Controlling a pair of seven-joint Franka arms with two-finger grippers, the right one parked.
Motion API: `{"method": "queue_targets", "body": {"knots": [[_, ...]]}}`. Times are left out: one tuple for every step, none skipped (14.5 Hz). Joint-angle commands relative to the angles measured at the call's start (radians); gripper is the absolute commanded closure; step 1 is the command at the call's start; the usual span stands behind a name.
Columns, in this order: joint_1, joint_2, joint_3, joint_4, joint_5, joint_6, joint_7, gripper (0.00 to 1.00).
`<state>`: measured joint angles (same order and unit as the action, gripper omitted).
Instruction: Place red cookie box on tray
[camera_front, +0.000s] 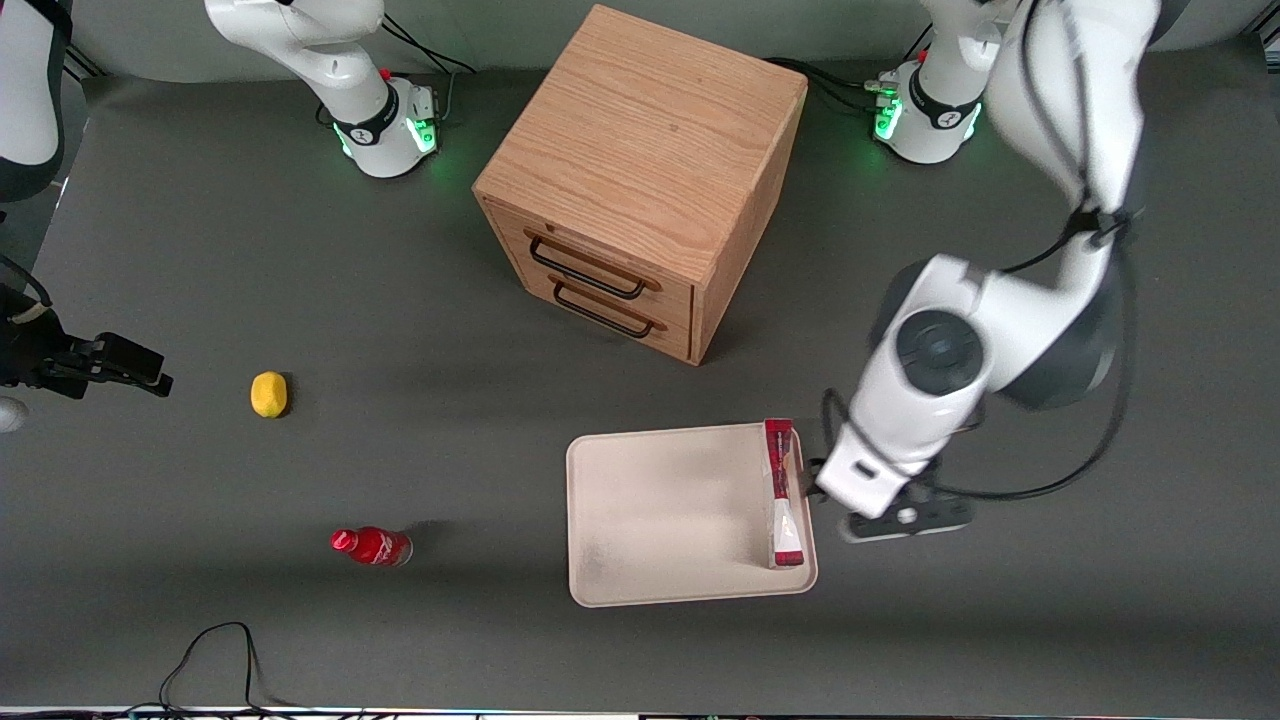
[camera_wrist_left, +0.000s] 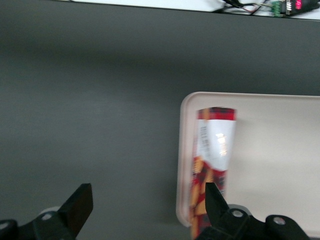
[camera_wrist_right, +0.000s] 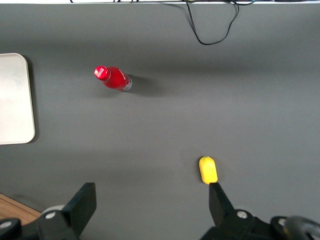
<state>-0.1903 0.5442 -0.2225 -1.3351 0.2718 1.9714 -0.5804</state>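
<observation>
The red cookie box (camera_front: 781, 492) lies on the tray (camera_front: 660, 515), along the tray's edge nearest the working arm, in the lower right of the front view; its pale face carries print too blurred to read. The gripper (camera_wrist_left: 145, 202) hangs just beside that edge with its fingers (camera_wrist_left: 80, 202) spread wide and holding nothing, one fingertip overlapping the box's near end in the wrist view. The small red bottle (camera_front: 372, 546) has white lettering too small to read.
</observation>
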Motion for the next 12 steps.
{"method": "queue_targets", "body": {"knots": [[0.069,-0.249,0.061,-0.200,-0.102,-0.095,0.207,0.00],[0.092,-0.304,0.092,-0.214,-0.180,-0.144,0.274,0.00],[0.130,-0.364,0.110,-0.237,-0.242,-0.181,0.330,0.00],[0.155,-0.425,0.129,-0.271,-0.264,-0.207,0.403,0.00],[0.193,-0.505,0.147,-0.307,-0.273,-0.256,0.524,0.00],[0.221,-0.554,0.149,-0.343,-0.273,-0.278,0.546,0.00],[0.245,-0.669,0.149,-0.452,-0.276,-0.273,0.556,0.00],[0.249,-0.714,0.149,-0.482,-0.278,-0.278,0.557,0.00],[0.250,-0.745,0.149,-0.493,-0.278,-0.289,0.557,0.00],[0.255,-0.765,0.149,-0.496,-0.278,-0.307,0.559,0.00],[0.258,-0.771,0.149,-0.497,-0.278,-0.327,0.570,0.00],[0.258,-0.773,0.149,-0.497,-0.278,-0.332,0.589,0.00]]}}
